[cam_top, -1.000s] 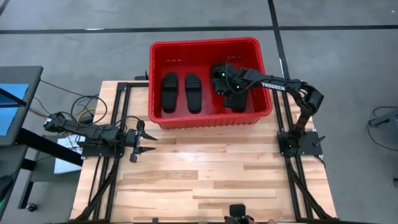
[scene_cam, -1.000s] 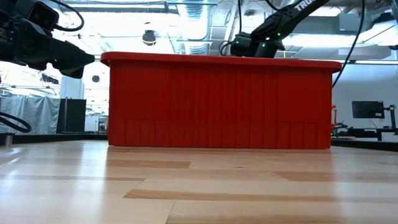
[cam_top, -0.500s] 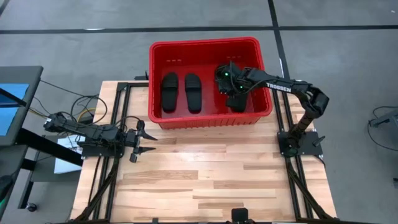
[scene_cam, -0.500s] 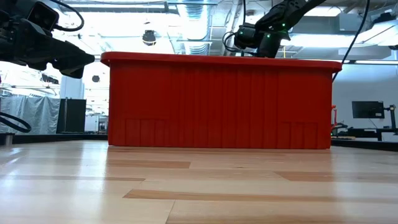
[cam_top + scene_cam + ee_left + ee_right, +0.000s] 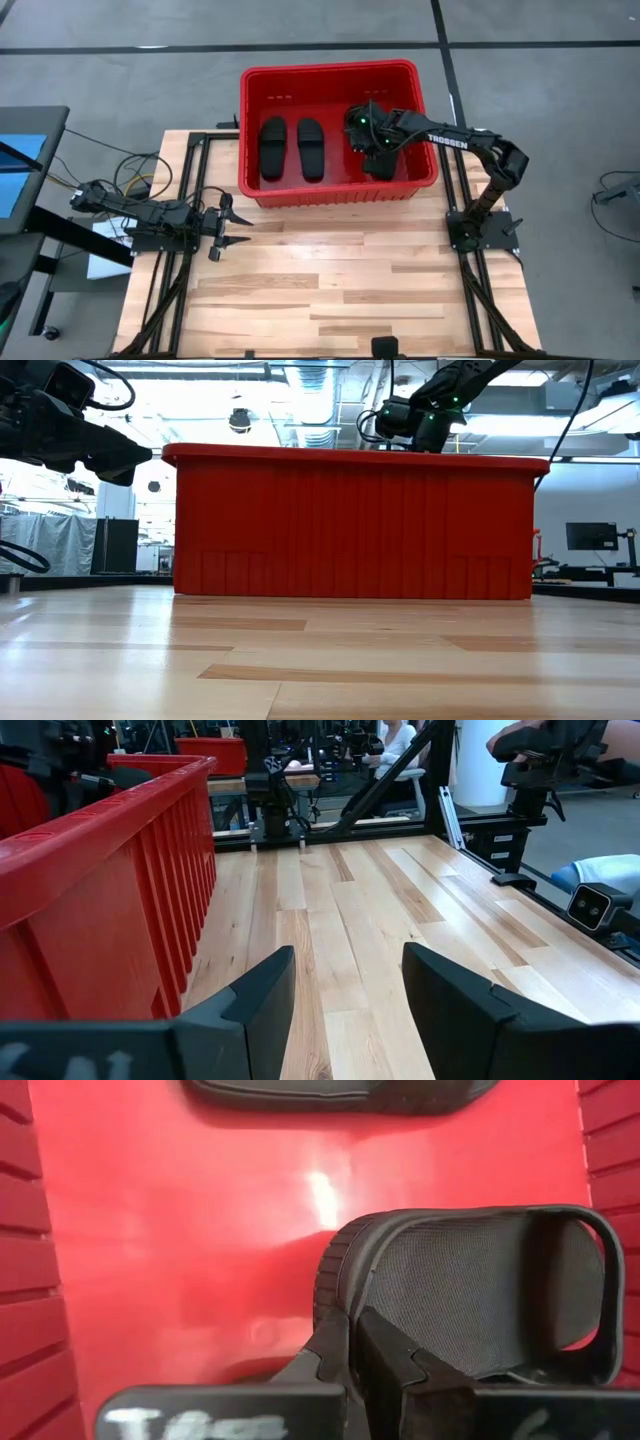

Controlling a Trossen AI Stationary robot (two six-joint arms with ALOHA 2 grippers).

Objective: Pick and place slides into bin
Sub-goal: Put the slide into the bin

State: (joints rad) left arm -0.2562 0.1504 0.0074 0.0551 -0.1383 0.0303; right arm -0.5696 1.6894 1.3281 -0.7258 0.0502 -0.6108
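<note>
Held the empty right gripper over the edge of the last sandal (image 5: 470, 1295), fingers shut, low inside the crate (image 5: 330, 190) beside two others. Parked left gripper (image 5: 228, 226) open over the table (image 5: 330, 290).

A pale butcher-block wooden table (image 5: 330, 290) stands on a grey concrete floor (image 5: 120, 80) crossed by dark lines, while bright ceiling lights (image 5: 200, 395), a grey curtain (image 5: 50, 545) and a black wall monitor (image 5: 590, 536) fill the far room.
</note>
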